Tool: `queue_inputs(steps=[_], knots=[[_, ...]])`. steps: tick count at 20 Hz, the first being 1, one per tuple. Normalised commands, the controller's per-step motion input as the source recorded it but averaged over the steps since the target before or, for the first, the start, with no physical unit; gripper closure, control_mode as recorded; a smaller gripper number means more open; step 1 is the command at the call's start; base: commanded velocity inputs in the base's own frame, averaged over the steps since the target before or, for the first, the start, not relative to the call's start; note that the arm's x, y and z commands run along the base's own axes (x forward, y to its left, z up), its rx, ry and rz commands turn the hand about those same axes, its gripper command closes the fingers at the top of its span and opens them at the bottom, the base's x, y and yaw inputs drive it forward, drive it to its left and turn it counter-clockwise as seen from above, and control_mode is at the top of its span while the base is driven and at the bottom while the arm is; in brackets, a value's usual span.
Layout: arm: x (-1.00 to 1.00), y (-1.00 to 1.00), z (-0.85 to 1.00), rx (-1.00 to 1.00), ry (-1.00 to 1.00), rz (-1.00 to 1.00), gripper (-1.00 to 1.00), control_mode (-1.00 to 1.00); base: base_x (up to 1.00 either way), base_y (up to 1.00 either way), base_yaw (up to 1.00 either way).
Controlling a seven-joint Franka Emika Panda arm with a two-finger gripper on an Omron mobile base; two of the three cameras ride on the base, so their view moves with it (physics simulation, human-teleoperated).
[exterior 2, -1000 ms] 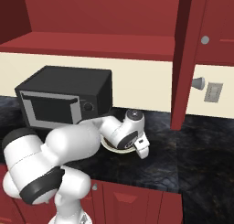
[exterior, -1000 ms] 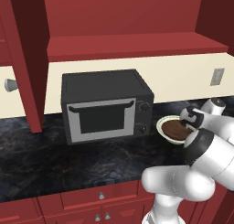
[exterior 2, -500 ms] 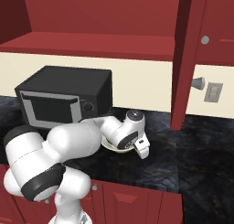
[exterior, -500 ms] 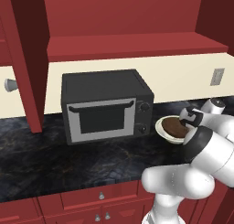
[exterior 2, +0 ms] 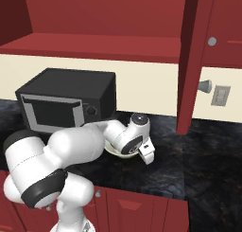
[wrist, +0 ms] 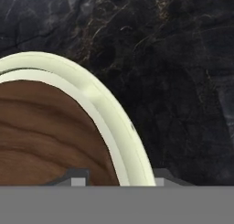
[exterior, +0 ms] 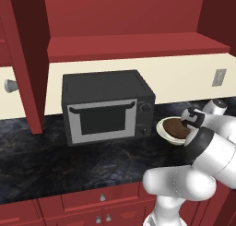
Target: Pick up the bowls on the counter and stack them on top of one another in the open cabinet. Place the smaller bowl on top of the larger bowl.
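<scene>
Right now the gripper point(wrist: 119, 177) sits low over the rim of the cream bowl point(exterior: 162, 128), one finger inside the rim and one outside, so it looks pinched onto that edge. The brown bowl point(exterior: 176, 126) is nested inside the cream one, its wood-grained inside showing beside the pale rim. Both bowls rest on the dark, brown-veined surface point(exterior: 69, 160), just to the right of the black microwave point(exterior: 106, 106) as seen from the left base camera. From the right base camera the white arm point(exterior 2: 71, 148) reaches across in front of the microwave and covers most of the cream bowl. Above, the open cabinet point(exterior: 133, 47) shows its flat red shelf. Red drawers point(exterior: 101, 199) with silver knobs run under the surface.
</scene>
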Motion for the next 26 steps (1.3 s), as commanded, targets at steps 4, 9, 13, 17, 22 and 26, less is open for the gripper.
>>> queue_inputs(steps=[4,9,13,17,22,26], knots=[[-0.18,0.0,0.05,0.01,-0.06,0.0,1.0,-1.0,0.0,0.0,0.0],[-0.42,0.0,0.23,0.02,-0.13,0.02,1.0,-1.0,0.0,0.0,0.0],[-0.33,0.0,0.3,0.0,-0.07,0.03,1.0,-1.0,0.0,0.0,0.0],[-0.18,0.05,0.2,0.0,-0.01,0.04,1.0,-1.0,0.0,0.0,0.0],[-0.07,0.1,0.31,0.0,0.0,0.03,1.0,-1.0,0.0,0.0,0.0],[-0.07,0.04,0.48,0.0,0.0,0.02,1.0,-1.0,0.0,0.0,0.0]])
